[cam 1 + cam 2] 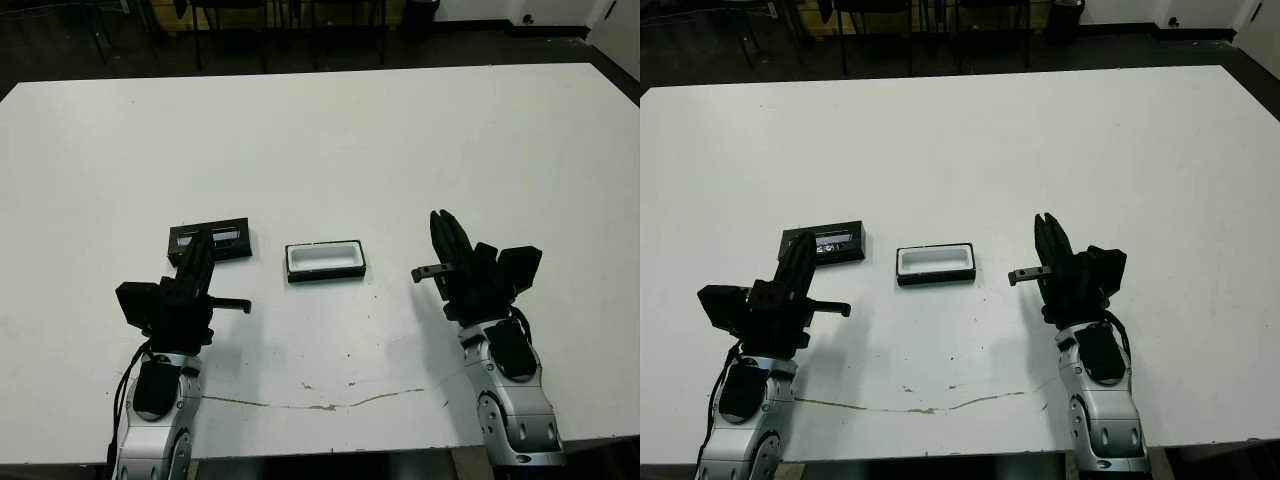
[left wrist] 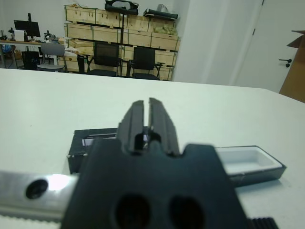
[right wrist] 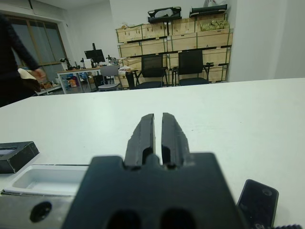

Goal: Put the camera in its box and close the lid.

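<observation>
My left claw [image 1: 203, 242] hangs over the lid [image 1: 232, 238], which lies flat on the table [image 1: 320, 140] at the left with its pale strip facing up. The fingers are drawn together to a thin slit and there is nothing between them. Their tips point away from me across the lid's left part. I cannot tell whether they touch it.

Just right of the lid, apart from it, is the box [image 1: 325, 273]. It is open and its white lining is bare. Its long axis runs left to right.

Further right, well apart from the box, is my right claw [image 1: 440, 218]. It is also closed down to a narrow gap and holds nothing, and its fingers point to the far side.

The camera [image 3: 257, 200] shows only in my right wrist view. It is a dark slim bar lying flat on the table, close beside the claw's body on the side away from the box. My own arm seems to hide it from the head views. Its long axis runs roughly the way my fingers point, a little slanted. I cannot make out which end has the screen.

The right arm looks much the nearer one for the pick. The camera lies nearer to me than the fingertips and to their right. I judge the claw must draw back, shift right and open across the bar's narrow width before it can take hold.
</observation>
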`<state>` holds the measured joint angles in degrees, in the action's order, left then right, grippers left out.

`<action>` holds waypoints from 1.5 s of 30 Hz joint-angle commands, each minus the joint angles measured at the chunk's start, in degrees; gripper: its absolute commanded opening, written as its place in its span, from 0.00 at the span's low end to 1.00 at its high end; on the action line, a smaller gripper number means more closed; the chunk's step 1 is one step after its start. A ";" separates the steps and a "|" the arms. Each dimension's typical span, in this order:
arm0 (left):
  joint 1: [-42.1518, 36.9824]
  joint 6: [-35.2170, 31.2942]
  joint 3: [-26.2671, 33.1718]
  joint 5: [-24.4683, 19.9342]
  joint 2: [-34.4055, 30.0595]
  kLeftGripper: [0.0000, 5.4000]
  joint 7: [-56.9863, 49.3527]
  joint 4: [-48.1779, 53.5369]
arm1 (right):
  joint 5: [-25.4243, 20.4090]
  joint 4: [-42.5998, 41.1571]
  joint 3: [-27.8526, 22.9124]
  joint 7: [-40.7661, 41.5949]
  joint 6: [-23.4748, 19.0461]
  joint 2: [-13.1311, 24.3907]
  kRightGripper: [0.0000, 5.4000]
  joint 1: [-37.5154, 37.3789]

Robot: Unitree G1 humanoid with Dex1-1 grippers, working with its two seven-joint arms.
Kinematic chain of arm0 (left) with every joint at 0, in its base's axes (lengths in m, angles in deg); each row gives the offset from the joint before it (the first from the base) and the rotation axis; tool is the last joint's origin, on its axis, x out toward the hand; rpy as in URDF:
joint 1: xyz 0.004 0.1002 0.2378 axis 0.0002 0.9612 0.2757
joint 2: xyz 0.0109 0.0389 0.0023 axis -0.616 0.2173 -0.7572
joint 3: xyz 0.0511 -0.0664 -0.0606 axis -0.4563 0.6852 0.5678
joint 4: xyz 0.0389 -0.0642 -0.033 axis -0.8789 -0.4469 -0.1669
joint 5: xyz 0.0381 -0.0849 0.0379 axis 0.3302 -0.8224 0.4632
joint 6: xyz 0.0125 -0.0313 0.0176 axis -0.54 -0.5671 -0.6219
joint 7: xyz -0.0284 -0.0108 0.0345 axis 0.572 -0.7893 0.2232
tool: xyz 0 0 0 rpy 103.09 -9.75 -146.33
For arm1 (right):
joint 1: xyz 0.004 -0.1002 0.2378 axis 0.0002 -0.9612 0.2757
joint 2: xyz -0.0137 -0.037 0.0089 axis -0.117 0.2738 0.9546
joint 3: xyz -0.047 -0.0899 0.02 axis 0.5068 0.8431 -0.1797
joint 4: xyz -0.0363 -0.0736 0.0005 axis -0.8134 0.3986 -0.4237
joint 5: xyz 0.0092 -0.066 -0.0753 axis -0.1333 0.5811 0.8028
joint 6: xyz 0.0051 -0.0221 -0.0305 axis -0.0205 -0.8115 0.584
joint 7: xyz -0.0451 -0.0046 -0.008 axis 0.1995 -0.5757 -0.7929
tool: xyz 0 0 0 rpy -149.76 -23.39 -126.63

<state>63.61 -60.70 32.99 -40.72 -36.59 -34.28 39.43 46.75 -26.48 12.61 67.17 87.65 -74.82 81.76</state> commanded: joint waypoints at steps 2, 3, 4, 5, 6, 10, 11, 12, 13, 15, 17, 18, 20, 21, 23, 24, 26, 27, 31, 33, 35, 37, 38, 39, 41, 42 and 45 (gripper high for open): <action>0.77 -0.75 0.09 0.05 -0.30 0.00 -0.14 -0.22 | 0.21 0.53 -0.10 0.12 -0.50 0.56 0.00 -0.45; 0.67 -0.75 0.08 0.03 -0.28 0.00 -0.15 -0.29 | 0.18 0.79 -0.18 0.31 -0.34 0.70 0.00 -0.26; 0.50 -0.77 0.08 0.04 -0.28 0.00 -0.16 -0.38 | -0.01 0.83 -0.28 0.34 -0.63 0.70 0.00 -0.09; 0.30 -0.80 0.07 0.16 -0.26 0.00 -0.24 -0.49 | -0.24 0.77 -0.39 0.29 -1.11 0.66 0.00 0.05; 0.12 -0.91 0.05 0.26 -0.27 0.00 -0.29 -0.57 | -0.32 0.53 -0.38 0.08 -1.65 0.56 0.00 0.10; -0.14 -1.23 0.01 0.14 -0.13 0.00 -0.39 -0.60 | 0.39 -0.19 -0.19 -0.42 -2.32 0.68 0.00 -0.06; -0.16 -1.10 -0.01 0.24 -0.06 0.00 -0.49 -0.69 | 0.59 -0.46 -0.21 -0.53 -2.56 0.81 0.00 -0.16; -0.15 -1.13 -0.04 0.18 -0.02 0.00 -0.51 -0.70 | 0.42 -0.39 -0.35 -0.34 -2.32 0.86 0.00 -0.18; -0.08 -1.18 -0.08 0.17 0.05 0.00 -0.58 -0.67 | 0.12 -0.34 -0.53 -0.09 -2.18 0.93 0.00 -0.21; 0.07 -0.78 -0.15 0.28 0.07 0.00 -0.57 -0.88 | -0.71 -0.47 -0.93 0.43 -1.96 1.05 0.00 -0.41; 0.20 -0.08 -0.25 0.64 -0.11 0.00 -0.48 -1.12 | -0.68 -1.15 -1.06 0.37 -1.87 1.22 0.00 -0.87; 0.30 0.19 -0.29 0.72 -0.13 0.00 -0.45 -1.16 | -0.64 -1.52 -1.09 0.51 -1.42 1.33 0.00 -1.25; 0.53 0.64 -0.34 0.50 0.04 0.00 -0.38 -1.24 | -0.28 -3.04 -1.11 0.65 -0.85 1.72 0.00 -2.53; 0.68 0.75 -0.37 0.38 0.13 0.00 -0.38 -1.24 | -0.07 -4.75 -1.14 0.42 -1.53 2.01 0.00 -3.65; 0.99 0.82 -0.43 0.24 0.13 0.00 -0.33 -1.15 | -0.18 -10.25 -1.56 -0.18 -5.32 3.11 0.00 -6.62; 1.12 0.79 -0.45 0.35 0.10 0.00 -0.40 -1.07 | -1.23 -12.53 -2.16 0.34 -6.37 3.76 0.00 -8.07; 1.31 0.90 -0.49 0.45 0.06 0.00 -0.42 -1.06 | -4.02 -15.22 -3.64 1.94 -7.16 4.84 0.00 -10.06; 1.40 1.00 -0.52 0.56 0.03 0.00 -0.43 -1.09 | -5.26 -16.15 -4.71 2.80 -7.40 5.71 0.00 -10.97; 1.45 1.00 -0.66 0.63 -0.03 0.00 -0.37 -1.35 | -9.14 -21.15 -9.94 3.15 -11.49 8.97 0.00 -14.06; 1.45 1.05 -0.67 0.33 0.03 0.00 -0.21 -1.54 | -11.96 -20.02 -13.51 4.72 -11.28 10.46 0.00 -13.74; 1.47 1.10 -0.72 0.36 -0.02 0.00 -0.14 -1.67 | -14.18 -17.24 -17.09 7.27 -10.54 12.74 0.00 -12.55; 1.50 1.15 -0.71 0.25 -0.10 0.00 0.03 -1.77 | -15.32 -13.76 -20.07 10.05 -10.05 15.79 0.00 -10.78; 1.52 1.05 -0.70 0.33 -0.16 0.00 0.01 -1.70 | -15.33 -12.26 -21.14 10.98 -10.23 17.48 0.00 -9.97; 1.58 0.94 -0.67 0.33 -0.18 0.00 0.01 -1.57 | -15.25 -10.93 -21.87 11.75 -10.40 18.91 0.00 -9.24; 1.64 0.79 -0.59 0.36 -0.23 0.00 -0.02 -1.41 | -15.29 -7.70 -22.92 13.77 -10.84 22.04 0.00 -7.41; 1.59 0.92 -0.55 0.35 -0.29 0.00 0.05 -1.46 | -15.45 -6.06 -23.22 14.93 -11.08 23.45 0.00 -6.47; 1.41 1.29 -0.46 0.65 -0.42 0.00 0.03 -1.61 | -14.88 -1.71 -22.90 18.51 -12.99 28.43 0.00 -3.77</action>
<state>64.44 -59.32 32.46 -40.55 -36.53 -34.28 38.80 31.63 -30.35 -10.38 84.20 76.50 -48.68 77.13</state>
